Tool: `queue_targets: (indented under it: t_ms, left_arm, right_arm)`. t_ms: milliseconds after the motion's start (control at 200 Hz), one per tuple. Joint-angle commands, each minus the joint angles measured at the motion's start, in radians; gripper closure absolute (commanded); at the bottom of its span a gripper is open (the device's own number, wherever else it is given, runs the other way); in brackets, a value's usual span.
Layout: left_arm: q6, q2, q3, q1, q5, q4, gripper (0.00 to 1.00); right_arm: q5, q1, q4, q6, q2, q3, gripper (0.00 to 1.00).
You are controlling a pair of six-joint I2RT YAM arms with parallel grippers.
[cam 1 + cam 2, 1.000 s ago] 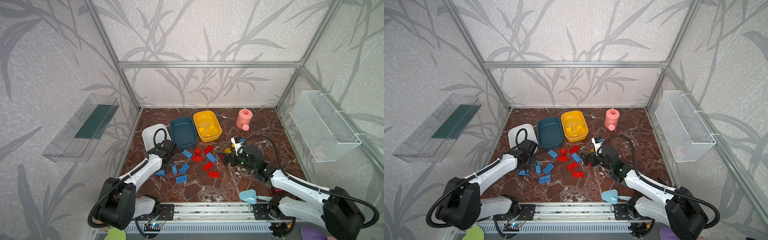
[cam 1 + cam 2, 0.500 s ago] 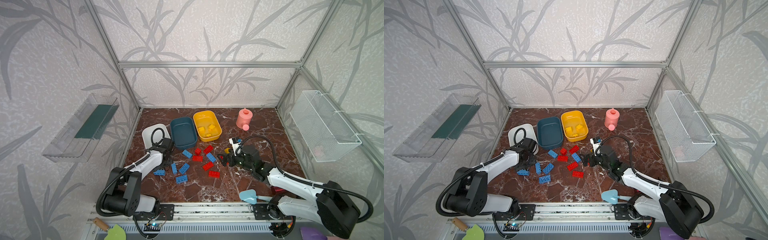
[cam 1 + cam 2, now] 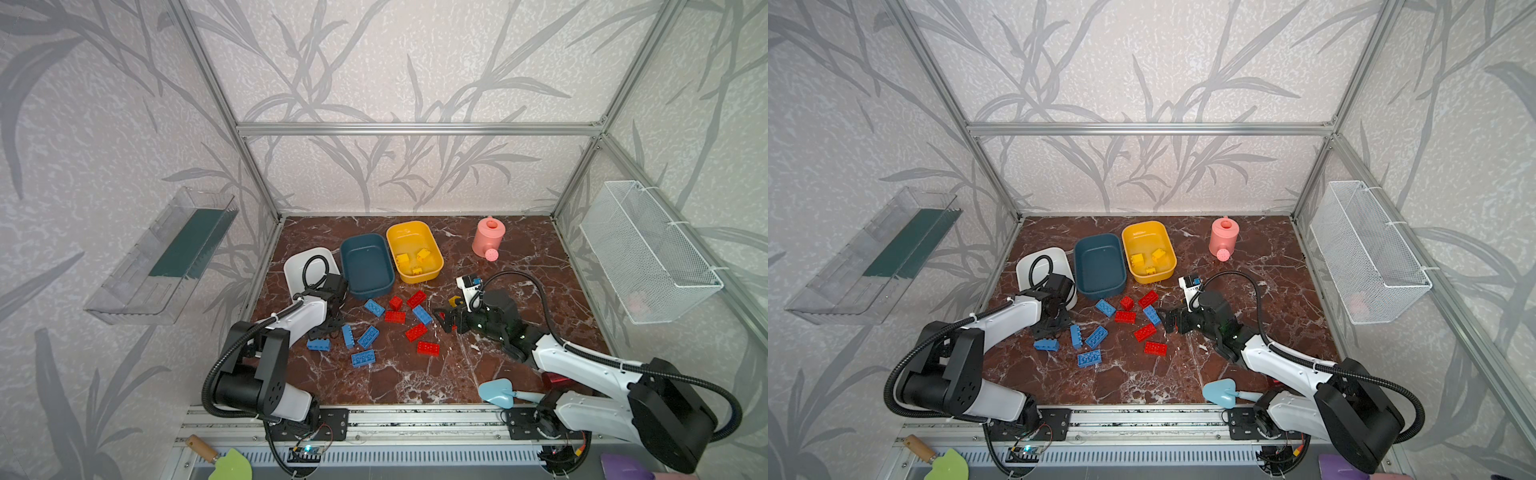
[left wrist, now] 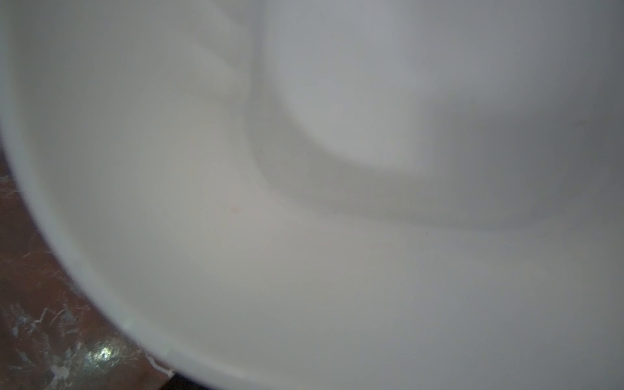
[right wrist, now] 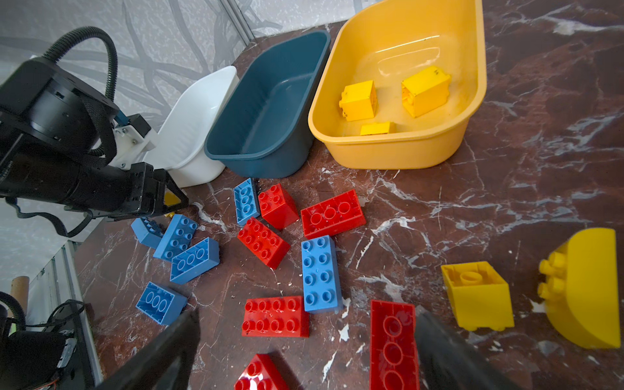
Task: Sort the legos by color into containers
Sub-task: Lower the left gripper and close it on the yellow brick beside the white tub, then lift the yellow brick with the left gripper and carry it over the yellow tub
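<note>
Right gripper (image 5: pixel 305 319): jaws spread wide, a red brick (image 5: pixel 393 344) lying on the marble floor (image 5: pixel 506 202) between them. Left gripper (image 5: pixel 165 199): a yellow brick (image 5: pixel 171 199) shows between its fingers; grip cannot be confirmed. Loose red and blue bricks (image 5: pixel 263 241) lie between the arms. Beyond stand the white tub (image 5: pixel 189 135), teal tub (image 5: pixel 256 158) and yellow tub (image 5: pixel 398 152), the last holding 3 yellow bricks (image 5: pixel 358 99).

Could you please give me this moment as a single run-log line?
left hand: by white tub, grip unclear | right hand: open over red brick | yellow tub: three yellow bricks | teal tub: empty
</note>
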Motion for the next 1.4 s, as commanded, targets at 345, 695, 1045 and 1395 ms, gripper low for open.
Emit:
queue_targets:
  t_ms: [345, 695, 1045, 1395]
  left_arm:
    - [-0.010, -0.027, 0.007, 0.010, -0.010, -0.006, 0.62]
    - [-0.034, -0.137, -0.017, -0.010, 0.006, -0.052, 0.69]
    - [-0.049, -0.338, 0.036, -0.139, 0.039, -0.178, 0.69]
    - [0.019, -0.230, 0.298, -0.261, 0.124, -0.183, 0.69]
  right_arm:
    - [-0.017, 0.001, 0.025, 0.008, -0.014, -0.010, 0.01]
    - [-0.028, 0.002, 0.046, 0.031, 0.006, -0.012, 0.01]
    - [-0.032, 0.003, 0.054, 0.044, 0.006, -0.013, 0.01]
    - [-0.033, 0.003, 0.053, 0.048, -0.008, -0.018, 0.01]
